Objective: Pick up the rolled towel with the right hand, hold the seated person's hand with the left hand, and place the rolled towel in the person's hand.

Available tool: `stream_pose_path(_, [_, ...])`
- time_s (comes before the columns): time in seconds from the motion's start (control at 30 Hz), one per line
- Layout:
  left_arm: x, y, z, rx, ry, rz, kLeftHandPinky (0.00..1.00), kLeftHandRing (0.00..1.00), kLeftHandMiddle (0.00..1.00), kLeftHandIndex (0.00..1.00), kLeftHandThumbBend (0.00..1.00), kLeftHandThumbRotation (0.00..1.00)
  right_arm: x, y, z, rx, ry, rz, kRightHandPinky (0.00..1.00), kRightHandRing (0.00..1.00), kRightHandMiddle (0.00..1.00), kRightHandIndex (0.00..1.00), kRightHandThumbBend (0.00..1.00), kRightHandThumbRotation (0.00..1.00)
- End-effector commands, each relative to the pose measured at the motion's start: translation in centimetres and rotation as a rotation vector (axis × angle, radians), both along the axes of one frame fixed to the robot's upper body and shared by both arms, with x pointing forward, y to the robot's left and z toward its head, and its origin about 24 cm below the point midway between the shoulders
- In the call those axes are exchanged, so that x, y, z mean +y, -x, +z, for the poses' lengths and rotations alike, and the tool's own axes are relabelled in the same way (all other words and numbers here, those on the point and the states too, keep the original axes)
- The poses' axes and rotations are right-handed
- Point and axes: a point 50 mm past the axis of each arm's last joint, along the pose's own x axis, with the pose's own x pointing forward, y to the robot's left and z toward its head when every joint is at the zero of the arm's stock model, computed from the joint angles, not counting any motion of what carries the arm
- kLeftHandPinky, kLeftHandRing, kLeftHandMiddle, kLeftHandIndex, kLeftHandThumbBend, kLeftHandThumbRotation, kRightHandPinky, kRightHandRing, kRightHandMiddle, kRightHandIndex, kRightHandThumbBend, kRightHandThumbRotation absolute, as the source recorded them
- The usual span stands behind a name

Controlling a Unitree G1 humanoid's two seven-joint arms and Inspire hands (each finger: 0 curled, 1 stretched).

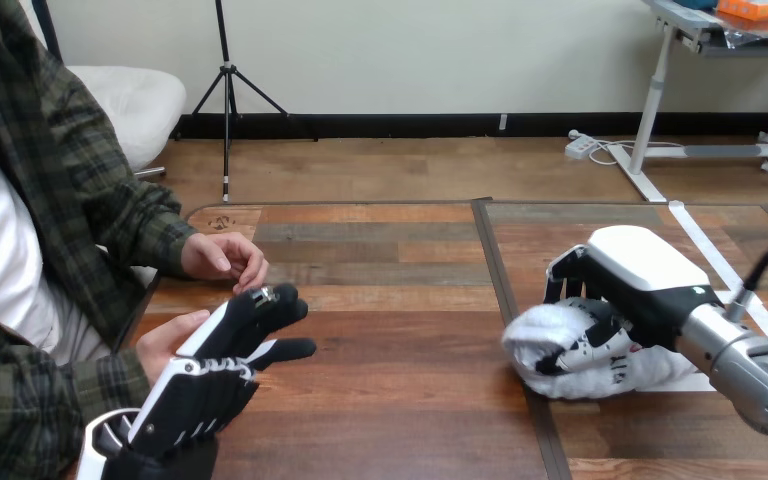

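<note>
We see right robot hand (632, 262) curled round rolled towel (530, 342), towel resting on tabletop (400, 400) at right. Left robot hand (222, 342) is held up open in front of person's hand (168, 336), no clasp. Risk, we judge: unclasped palm drifts, towel misses at handover.

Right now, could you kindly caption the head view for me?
Robot's right hand grips the rolled white towel on the wooden table while the left hand is held up open in front of the person's nearer hand.
</note>
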Motion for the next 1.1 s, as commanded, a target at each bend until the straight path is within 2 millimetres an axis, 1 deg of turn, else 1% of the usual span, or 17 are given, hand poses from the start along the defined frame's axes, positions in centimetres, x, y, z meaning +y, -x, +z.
stream_pose_path(0.0, [-0.2, -1.3, 0.8, -0.095, 0.02, -0.019, 0.75, 0.85, 0.86, 0.86, 1.0, 0.64, 2.2, 0.8, -1.5, 0.045, -0.182, 0.013, 0.21, 0.25, 0.32, 0.3, 0.63, 0.0])
stream_pose_path(0.17, [-0.3, -1.5, 0.7, -0.096, 0.027, -0.008, 0.74, 0.84, 0.86, 0.86, 1.0, 0.62, 2.4, 0.6, -1.0, 0.015, -0.245, 0.005, 0.21, 0.25, 0.32, 0.3, 0.63, 0.0])
stream_pose_path(0.3, [-0.4, -1.7, 0.8, -0.094, 0.027, -0.017, 0.74, 0.84, 0.86, 0.85, 1.0, 0.62, 2.8, 0.5, -0.5, -0.011, -0.359, -0.011, 0.21, 0.24, 0.31, 0.3, 0.65, 0.0])
stream_pose_path(0.4, [-0.5, -1.9, 0.7, -0.098, 0.026, -0.022, 0.74, 0.84, 0.86, 0.85, 1.0, 0.62, 3.0, 0.4, -0.2, -0.025, -0.415, -0.014, 0.2, 0.24, 0.31, 0.3, 0.66, 0.0])
stream_pose_path(0.53, [-0.3, -2.0, 0.6, -0.098, 0.019, -0.022, 0.74, 0.84, 0.86, 0.85, 1.0, 0.62, 3.2, 0.3, 0.2, -0.059, -0.447, -0.012, 0.19, 0.24, 0.31, 0.3, 0.66, 0.0])
stream_pose_path(0.67, [-0.5, -2.2, 0.6, -0.1, 0.016, -0.019, 0.74, 0.84, 0.86, 0.85, 1.0, 0.62, 3.5, 0.1, 0.7, -0.087, -0.526, -0.008, 0.19, 0.23, 0.3, 0.3, 0.67, 0.0])
stream_pose_path(0.77, [-0.5, -2.3, 0.6, -0.093, 0.017, -0.022, 0.75, 0.84, 0.86, 0.85, 1.0, 0.61, 3.7, 0.0, 1.1, -0.105, -0.57, -0.005, 0.18, 0.23, 0.3, 0.3, 0.68, 0.0])
stream_pose_path(1.07, [-0.6, -2.5, 0.4, -0.095, 0.021, -0.019, 0.75, 0.84, 0.86, 0.85, 1.0, 0.63, 3.7, -0.4, 2.1, -0.136, -0.67, -0.017, 0.17, 0.22, 0.29, 0.29, 0.69, 0.0])
